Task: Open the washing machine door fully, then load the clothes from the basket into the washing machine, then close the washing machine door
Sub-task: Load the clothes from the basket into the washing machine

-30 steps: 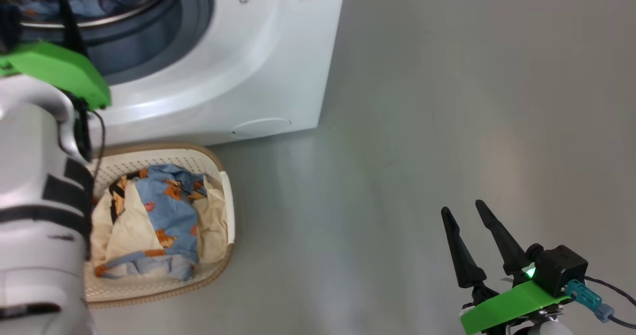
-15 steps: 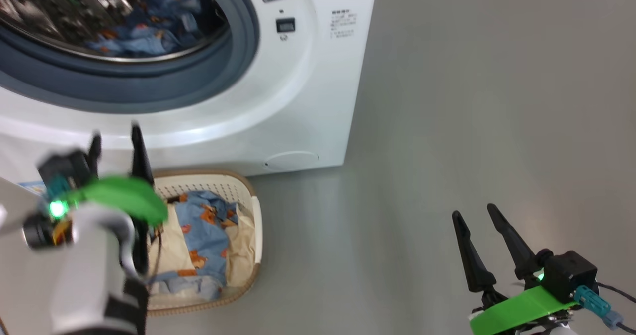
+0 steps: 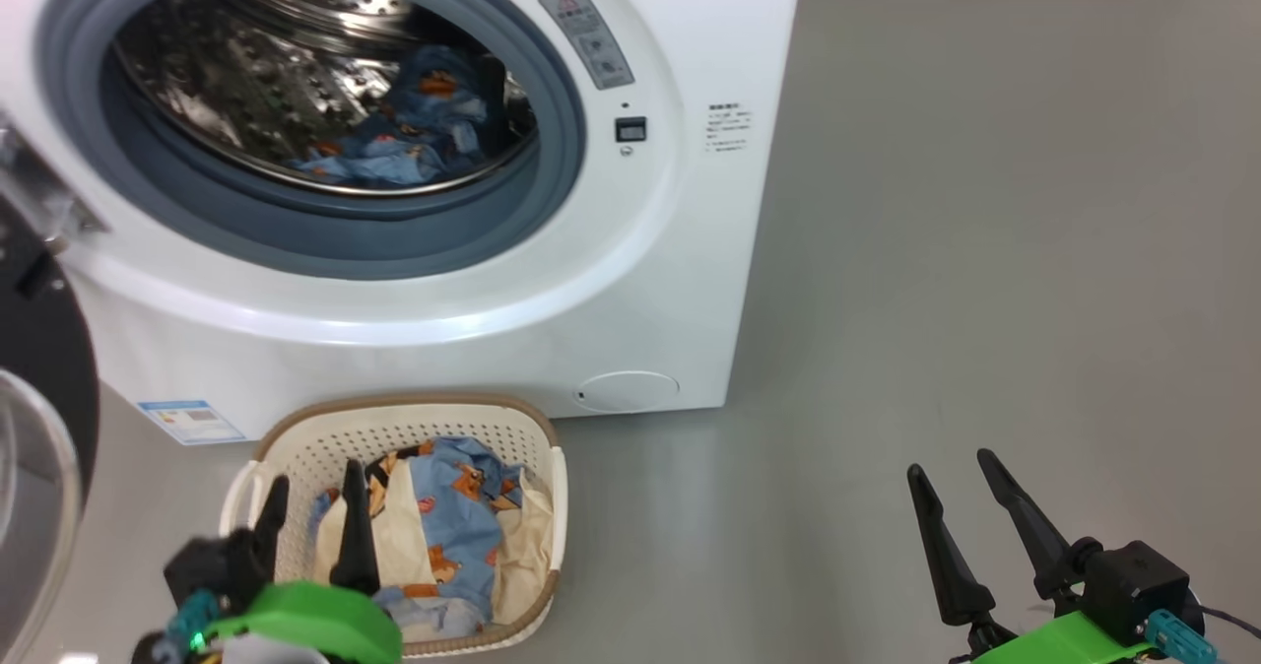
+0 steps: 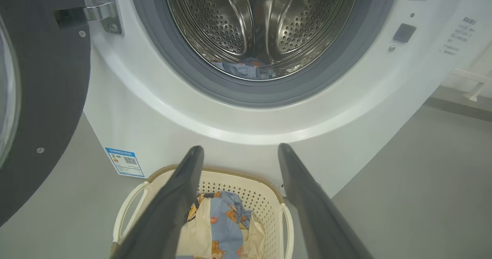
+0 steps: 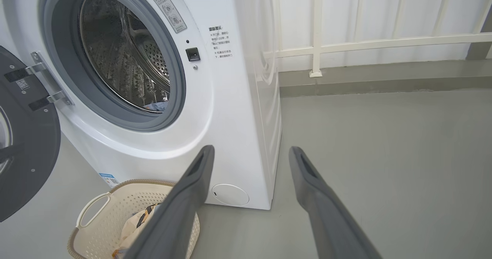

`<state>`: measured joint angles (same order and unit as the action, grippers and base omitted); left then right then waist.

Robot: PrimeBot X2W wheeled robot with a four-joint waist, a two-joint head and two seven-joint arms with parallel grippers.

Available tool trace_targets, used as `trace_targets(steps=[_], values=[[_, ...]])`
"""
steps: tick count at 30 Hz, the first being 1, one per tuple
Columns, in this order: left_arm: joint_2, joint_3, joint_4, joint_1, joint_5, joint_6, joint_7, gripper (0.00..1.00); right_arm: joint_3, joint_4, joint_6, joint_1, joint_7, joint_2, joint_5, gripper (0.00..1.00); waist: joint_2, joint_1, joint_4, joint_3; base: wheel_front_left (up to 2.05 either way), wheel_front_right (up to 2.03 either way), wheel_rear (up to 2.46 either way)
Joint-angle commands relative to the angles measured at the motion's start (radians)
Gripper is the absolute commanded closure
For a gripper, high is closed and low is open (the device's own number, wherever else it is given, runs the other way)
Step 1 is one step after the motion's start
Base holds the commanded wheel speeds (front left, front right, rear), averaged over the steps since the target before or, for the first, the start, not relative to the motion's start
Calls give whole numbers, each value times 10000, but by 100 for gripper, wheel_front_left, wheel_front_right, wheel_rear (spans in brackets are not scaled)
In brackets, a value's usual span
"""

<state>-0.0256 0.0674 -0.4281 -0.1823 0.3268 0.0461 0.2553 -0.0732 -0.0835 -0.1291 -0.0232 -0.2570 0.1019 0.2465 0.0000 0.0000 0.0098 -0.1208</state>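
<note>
L gripper (image 3: 313,487) was at the drum (image 3: 246,83) mouth a sec ago; now it's out over the basket (image 3: 394,403), fingers spread, nothing in them. Head cam tilted up too, so the washer (image 3: 640,280) sliding down-frame is cam, not the machine. Some blue cloth (image 3: 414,142) lies in the drum bottom, so one drop looks done. More clothes (image 3: 463,506) wait in the basket, on the floor (image 3: 985,201) touching or just shy of the washer front, hard to tell. R gripper (image 3: 951,467) spread, empty, over bare floor well to the right. The door (image 3: 44,349) hangs wide at left. L wrist view shows hinge (image 4: 102,13) & sticker (image 4: 125,162) close; R wrist view adds a white railing (image 5: 384,43) behind.
</note>
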Motion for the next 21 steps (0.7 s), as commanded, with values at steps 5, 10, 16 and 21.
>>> trace_targets(steps=[5, 10, 16, 21], values=[[-248, 72, 1151, 948, 63, 428, 64, 0, -97, 306, -16, -215, -48, 151, -208, 0, 0, 0, 302, 511, 0, 0, 0], [-247, 212, 1580, 1480, 23, 567, 64, 0, 58, 344, -16, -495, -48, 121, -306, 0, 0, 0, 388, 796, 0, 0, 0], [-247, 39, 2708, 2212, -12, 637, 64, 0, 236, 494, -16, -774, -48, 56, -485, 0, 0, 0, 382, 1051, 0, 0, 0], [-247, -185, 3542, 2802, -10, 590, 64, 0, 244, 582, -16, -828, -48, 30, -536, 0, 0, 0, 245, 1045, 0, 0, 0]])
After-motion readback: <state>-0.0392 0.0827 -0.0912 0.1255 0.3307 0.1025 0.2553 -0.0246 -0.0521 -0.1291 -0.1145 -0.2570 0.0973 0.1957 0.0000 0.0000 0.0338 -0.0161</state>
